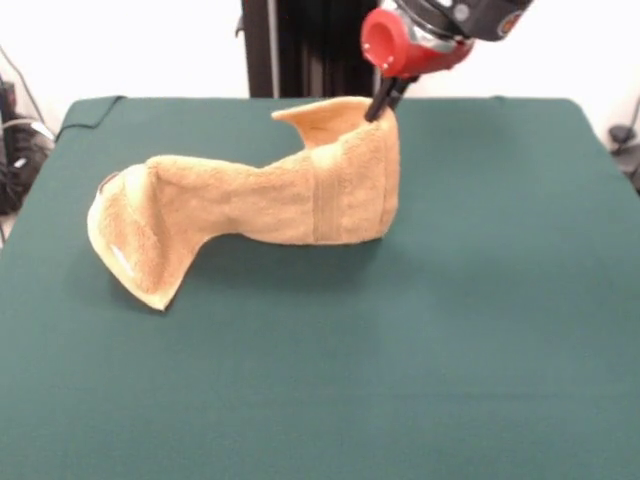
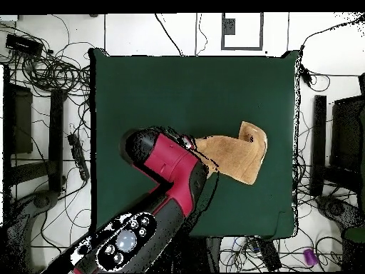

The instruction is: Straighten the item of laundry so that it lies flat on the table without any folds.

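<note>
A: Gripper first. Where is it, what's it doing?

B: Black-fingered gripper [image 1: 382,103] under the red wrist, pinched shut on the top edge of the orange-tan terry-cloth towel [image 1: 260,205]. That corner is lifted clear of the surface.

A: And the towel from there?

B: It hangs from the gripper as a curtain and trails away along its long axis; in the front view that runs from the gripper down to the left. The far end is crumpled and folded over on the dark green cloth-topped surface [image 1: 480,330]. One woven border band stands upright just below the held edge. Small white tag shows near the low end.

A: Overhead agree?

B: Mostly. The red and black arm covers the held end, and the towel [image 2: 239,155] sticks out past it towards the surface's edge. The grip itself is hidden there.

A: So the key relation?

B: Free end lies opposite the gripper along the towel's length. My read: pulling away from that end would stretch it, but the fold there probably stays. Not flat yet.
</note>
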### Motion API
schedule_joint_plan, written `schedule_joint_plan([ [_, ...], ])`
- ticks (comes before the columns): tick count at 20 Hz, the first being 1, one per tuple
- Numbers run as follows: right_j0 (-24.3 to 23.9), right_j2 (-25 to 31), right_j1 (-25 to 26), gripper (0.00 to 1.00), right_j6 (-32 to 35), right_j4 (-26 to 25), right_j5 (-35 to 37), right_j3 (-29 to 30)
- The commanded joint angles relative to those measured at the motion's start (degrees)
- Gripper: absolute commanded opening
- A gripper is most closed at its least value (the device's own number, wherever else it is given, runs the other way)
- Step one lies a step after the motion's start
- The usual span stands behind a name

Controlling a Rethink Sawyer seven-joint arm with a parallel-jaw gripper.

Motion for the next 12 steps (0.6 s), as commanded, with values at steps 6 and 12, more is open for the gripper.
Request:
schedule_joint_plan([
  [6,6.14,4.04,-3.0,0.0,26.14,5.19,11.52,-1.54],
  [12,7.04,3.67,-3.33,0.0,29.19,5.22,13.56,-2.96],
])
